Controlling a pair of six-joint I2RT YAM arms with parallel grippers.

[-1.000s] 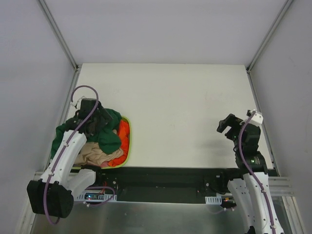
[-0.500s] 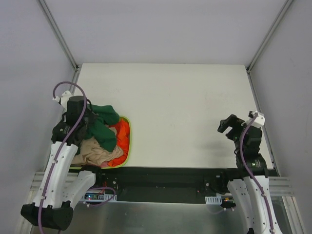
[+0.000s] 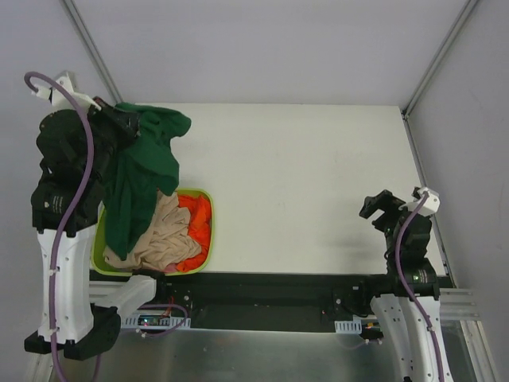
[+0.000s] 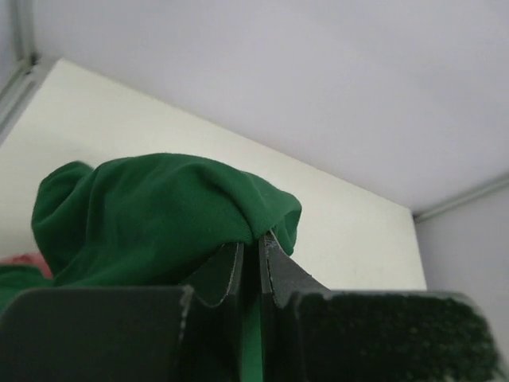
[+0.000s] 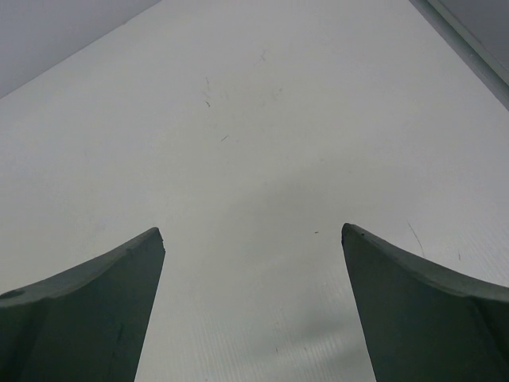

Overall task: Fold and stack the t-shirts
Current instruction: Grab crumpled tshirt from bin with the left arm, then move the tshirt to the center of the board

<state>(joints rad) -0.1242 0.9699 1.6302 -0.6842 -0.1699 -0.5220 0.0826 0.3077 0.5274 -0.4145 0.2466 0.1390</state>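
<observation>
Left gripper (image 4: 253,243) clamped on the dark green t-shirt (image 3: 141,177), held high near the bench's (image 3: 302,159) far left corner.
The soft cloth hangs in limp folds over the lime-green plastic basket (image 3: 209,232) at the near left edge, where a crumpled beige t-shirt (image 3: 163,231) and an orange t-shirt (image 3: 200,223) lie. The right gripper (image 5: 253,239) is splayed and holds nothing, over smooth bench near the right edge.

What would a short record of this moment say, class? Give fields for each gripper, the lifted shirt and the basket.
Left gripper: shut on the dark green t-shirt, high at the table's left edge
Right gripper: open, empty, above the table
Dark green t-shirt: hanging, lower end over the basket's left side
Basket: lime green, holds beige t-shirt and orange t-shirt
</observation>
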